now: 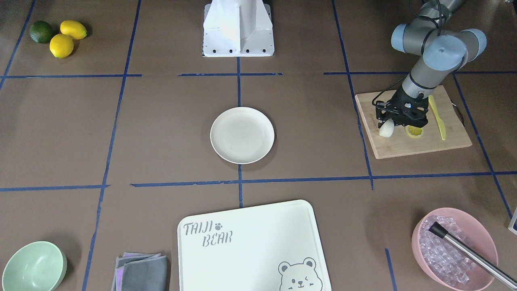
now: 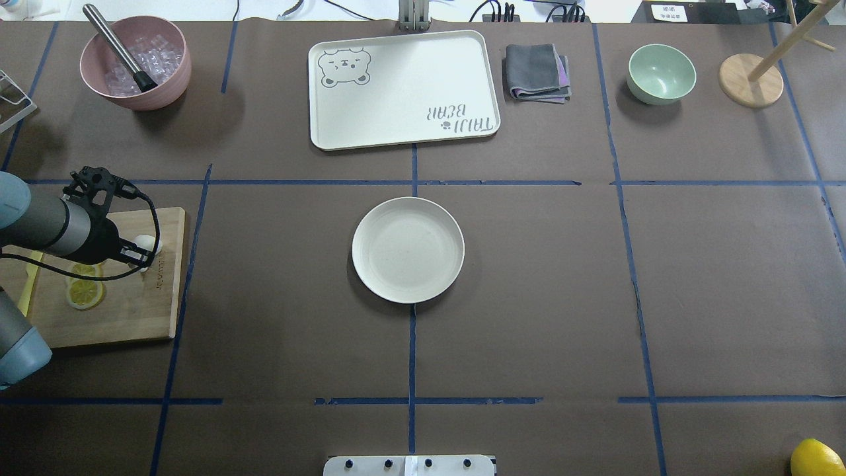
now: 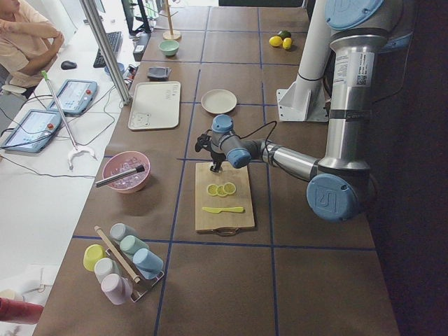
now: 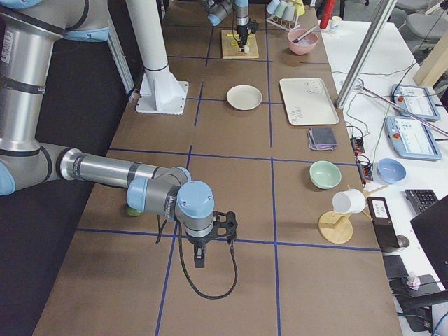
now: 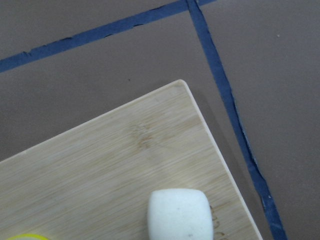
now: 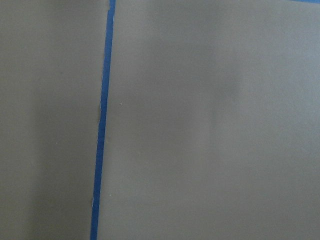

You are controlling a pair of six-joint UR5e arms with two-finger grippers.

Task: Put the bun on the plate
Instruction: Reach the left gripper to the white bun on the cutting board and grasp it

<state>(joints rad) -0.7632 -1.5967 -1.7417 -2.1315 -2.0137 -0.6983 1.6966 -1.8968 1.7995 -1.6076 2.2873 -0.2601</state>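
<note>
Right gripper point(image 4: 199, 260). Hangs low over the brown table cover at the robot's right end, beside a blue tape line point(image 6: 102, 125). Finger state: cannot tell.

Two whole yellow lemons point(image 1: 61, 45) and a dark green lime point(image 1: 41, 31). Clustered, touching, at the near right corner.

Rectangular pale bamboo cutting board point(image 2: 132, 311). Lies at the robot's left. Carries round yellow lemon slices point(image 2: 84, 294), a flat yellow plastic knife point(image 1: 438, 117) and, at its far end, the small white rounded bun point(image 5: 178, 214).

Left gripper point(image 2: 143, 251). Points down at the board's far end, tips right at the bun. Clenched on it or merely alongside: cannot tell.

Round shallow cream-white plate point(image 2: 408, 250). Sits at table centre on a tape line, well apart from board and bun.

Far row, robot's left to right: pink bowl point(image 2: 173, 80) of clear ice cubes with a metal rod leaning in it; white rectangular bear-printed tray point(image 2: 403, 99); folded grey cloths point(image 2: 537, 71); deep mint-green bowl point(image 2: 661, 73); round-based wooden stand point(image 2: 750, 80).
</note>
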